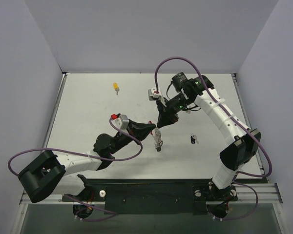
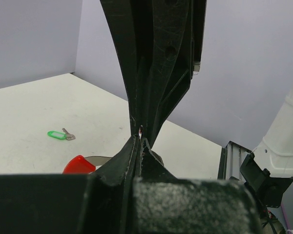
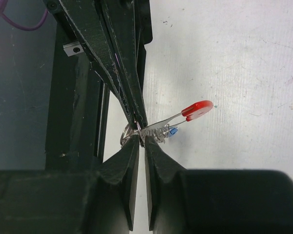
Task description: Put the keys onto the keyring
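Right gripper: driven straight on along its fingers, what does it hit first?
The keyring, right at the tips of its fingers; just beyond, the left gripper's fingers face it, seemingly tip to tip.

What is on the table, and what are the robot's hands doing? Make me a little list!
left gripper: shut on the keyring
right gripper: jaws almost together at the keyring, grip unclear
red tag: attached to the keyring
yellow key: on the table, far left part
black key: on the table, right of both grippers
green key: lying on the table
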Tool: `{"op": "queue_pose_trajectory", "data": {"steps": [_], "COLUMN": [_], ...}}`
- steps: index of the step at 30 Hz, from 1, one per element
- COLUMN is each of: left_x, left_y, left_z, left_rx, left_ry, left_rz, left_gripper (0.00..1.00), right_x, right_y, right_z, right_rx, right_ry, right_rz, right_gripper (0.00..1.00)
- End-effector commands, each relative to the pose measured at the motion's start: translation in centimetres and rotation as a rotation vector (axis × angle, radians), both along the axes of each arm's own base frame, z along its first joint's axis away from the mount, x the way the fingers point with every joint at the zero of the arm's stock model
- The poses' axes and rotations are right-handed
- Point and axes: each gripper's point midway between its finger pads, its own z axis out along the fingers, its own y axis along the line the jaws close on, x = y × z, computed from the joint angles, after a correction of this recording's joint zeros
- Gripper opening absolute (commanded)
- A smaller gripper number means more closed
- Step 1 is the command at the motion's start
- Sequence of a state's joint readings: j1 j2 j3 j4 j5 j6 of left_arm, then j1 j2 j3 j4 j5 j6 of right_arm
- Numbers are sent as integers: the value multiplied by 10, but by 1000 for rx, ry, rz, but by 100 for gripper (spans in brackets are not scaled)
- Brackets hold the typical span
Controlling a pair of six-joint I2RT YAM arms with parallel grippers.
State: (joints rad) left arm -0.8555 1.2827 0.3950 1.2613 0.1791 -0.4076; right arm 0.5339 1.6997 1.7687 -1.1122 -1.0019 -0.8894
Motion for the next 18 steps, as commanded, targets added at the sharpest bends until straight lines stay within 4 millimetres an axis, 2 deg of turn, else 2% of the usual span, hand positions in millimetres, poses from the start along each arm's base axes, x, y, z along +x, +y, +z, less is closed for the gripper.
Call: {"op": "queue_pose_trajectory", "data": {"steps": [1,3,7,13,14,18], "left_x": [-23,-23,-22,-18,-18,-16], "left_y": [28,27,25,17,15,10], "left_z": [106,106,103,88,85,74], "left_rx": [-308,-306,-296,-233,-212,-146], "left_ry": [-266,-265,-258,-212,-208,-178], "left_rz": [5,2,-3,-21,-27,-36], "left_gripper": [0,0,0,1,3,21], "right_x": [-11,-13,-11,-6,-6,-7], "right_y": [3,3,1,-9,-11,-18], "right_z": [0,1,4,5,4,1], "right_rx": [5,5,-20,-81,-94,-129], "right_ry": [35,36,33,-1,-7,-31], "right_rz": [25,26,-1,-36,-40,-43], "right_gripper": [4,0,0,0,0,0]}}
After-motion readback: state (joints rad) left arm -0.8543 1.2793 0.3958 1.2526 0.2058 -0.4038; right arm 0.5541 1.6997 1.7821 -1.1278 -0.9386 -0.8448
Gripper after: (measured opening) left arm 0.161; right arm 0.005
